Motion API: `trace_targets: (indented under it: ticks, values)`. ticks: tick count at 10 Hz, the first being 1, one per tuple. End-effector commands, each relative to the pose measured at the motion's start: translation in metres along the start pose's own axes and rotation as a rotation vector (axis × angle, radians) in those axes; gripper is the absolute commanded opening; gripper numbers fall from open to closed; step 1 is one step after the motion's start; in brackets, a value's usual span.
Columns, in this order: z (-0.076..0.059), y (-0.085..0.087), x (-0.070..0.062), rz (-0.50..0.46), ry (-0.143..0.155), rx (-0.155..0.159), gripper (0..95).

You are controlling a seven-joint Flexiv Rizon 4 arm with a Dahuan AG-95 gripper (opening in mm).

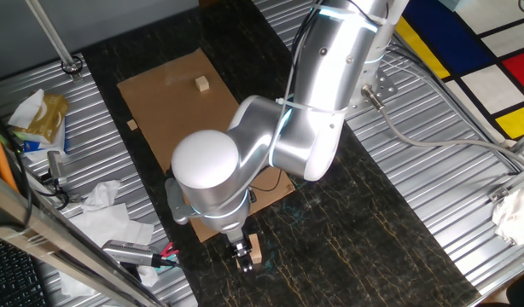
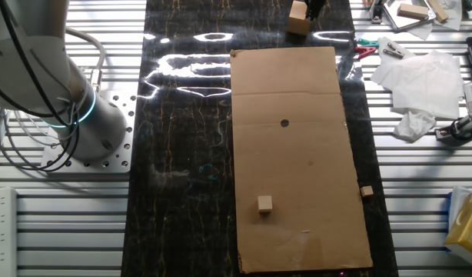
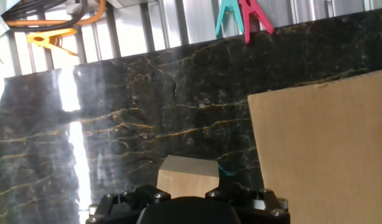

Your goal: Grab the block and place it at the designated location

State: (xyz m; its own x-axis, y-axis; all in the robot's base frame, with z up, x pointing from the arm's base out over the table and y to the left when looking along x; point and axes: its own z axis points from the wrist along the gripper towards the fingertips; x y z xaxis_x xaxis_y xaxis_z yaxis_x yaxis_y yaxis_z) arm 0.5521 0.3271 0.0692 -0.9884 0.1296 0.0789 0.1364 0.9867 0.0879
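The block (image 1: 256,248) is a pale tan wooden cube on the black mat, just off the cardboard's near end. My gripper (image 1: 244,256) is down at it, with one dark finger against its side. In the hand view the block (image 3: 187,177) fills the space between the jaws and the fingertips are hidden, so contact cannot be judged. The other fixed view shows the block (image 2: 298,18) at the top edge with the gripper (image 2: 314,8) beside it. The designated location is a black dot (image 2: 284,122) on the brown cardboard sheet (image 2: 297,161), well away from the block.
A much smaller tan cube (image 2: 264,203) lies on the cardboard's far end, and a tiny chip (image 2: 367,191) lies beside the sheet. Teal and red clips (image 3: 244,18), crumpled tissue (image 2: 417,81) and tools lie on the metal table near the block. My arm's elbow (image 1: 245,162) hangs over the cardboard.
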Motion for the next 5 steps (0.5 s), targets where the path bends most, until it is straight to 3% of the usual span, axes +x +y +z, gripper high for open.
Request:
trace_targets:
  ticks: [1,5]
  values:
    - [0.0022,0.0015,0.0017,0.022,0.013,-0.009,76.0]
    - [0.0063,0.0026,0.0043,0.048,0.021,-0.017,76.0]
